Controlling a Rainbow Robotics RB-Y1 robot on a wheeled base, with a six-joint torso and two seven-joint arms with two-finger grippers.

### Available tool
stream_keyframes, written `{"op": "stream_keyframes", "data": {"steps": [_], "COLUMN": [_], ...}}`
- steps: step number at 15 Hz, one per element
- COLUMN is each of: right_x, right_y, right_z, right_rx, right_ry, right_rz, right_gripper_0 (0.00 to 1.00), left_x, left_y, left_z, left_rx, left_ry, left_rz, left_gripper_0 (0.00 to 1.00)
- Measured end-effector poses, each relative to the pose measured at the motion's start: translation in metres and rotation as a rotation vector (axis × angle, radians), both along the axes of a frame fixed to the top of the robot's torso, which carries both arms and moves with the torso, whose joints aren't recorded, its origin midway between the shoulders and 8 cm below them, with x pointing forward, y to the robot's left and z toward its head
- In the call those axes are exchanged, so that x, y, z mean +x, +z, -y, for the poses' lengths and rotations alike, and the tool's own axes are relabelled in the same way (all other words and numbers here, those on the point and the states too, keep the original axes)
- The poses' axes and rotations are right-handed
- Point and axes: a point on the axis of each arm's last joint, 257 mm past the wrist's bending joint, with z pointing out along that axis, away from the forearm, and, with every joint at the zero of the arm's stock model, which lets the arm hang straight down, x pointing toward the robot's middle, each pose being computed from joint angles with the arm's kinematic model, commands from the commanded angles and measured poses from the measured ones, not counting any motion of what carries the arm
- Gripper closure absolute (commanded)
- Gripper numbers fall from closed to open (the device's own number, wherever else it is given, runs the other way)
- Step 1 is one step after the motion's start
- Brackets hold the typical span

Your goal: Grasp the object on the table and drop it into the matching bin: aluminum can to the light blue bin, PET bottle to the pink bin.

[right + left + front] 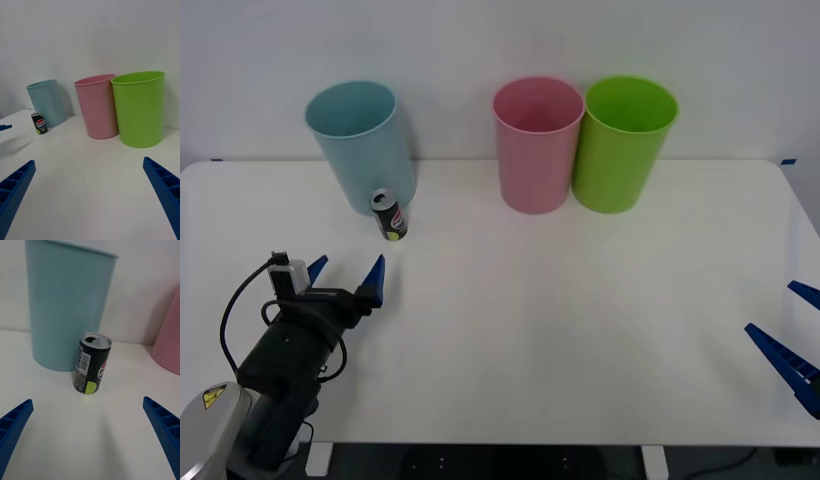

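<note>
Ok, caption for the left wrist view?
Open left gripper faces the upright can beside the blue bin.

pink bin (pixel 168 348) cut by edge, right pincer (pixel 792 335) partly cropped

Overhead front; low wrists sharing bins
</note>
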Motion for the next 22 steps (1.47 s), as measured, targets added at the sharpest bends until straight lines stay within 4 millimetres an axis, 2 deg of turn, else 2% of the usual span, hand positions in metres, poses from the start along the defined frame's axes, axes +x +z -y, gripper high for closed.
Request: {"op": "stream_keyframes", "data": {"steps": [8,14,22], "right_x": [0.000,0.000,0.000], "right_y": [0.000,0.000,0.000], "right_z": [0.000,0.000,0.000], "right_rx": [0.000,0.000,0.000], "right_ry": [0.000,0.000,0.000], "right_rz": [0.000,0.000,0.000], "right_gripper_0": [0.00,0.00,0.00], "left_x": [0.036,0.075,0.124], "left_y": [-0.016,-0.026,-0.022], "left_z": [0.014,0.030,0.038], "left_rx": [0.060,0.085,0.111], "left_ry": [0.041,0.052,0.086], "left_rz": [-0.035,-0.074,-0.112], "left_gripper_0": [0.00,0.00,0.00]}}
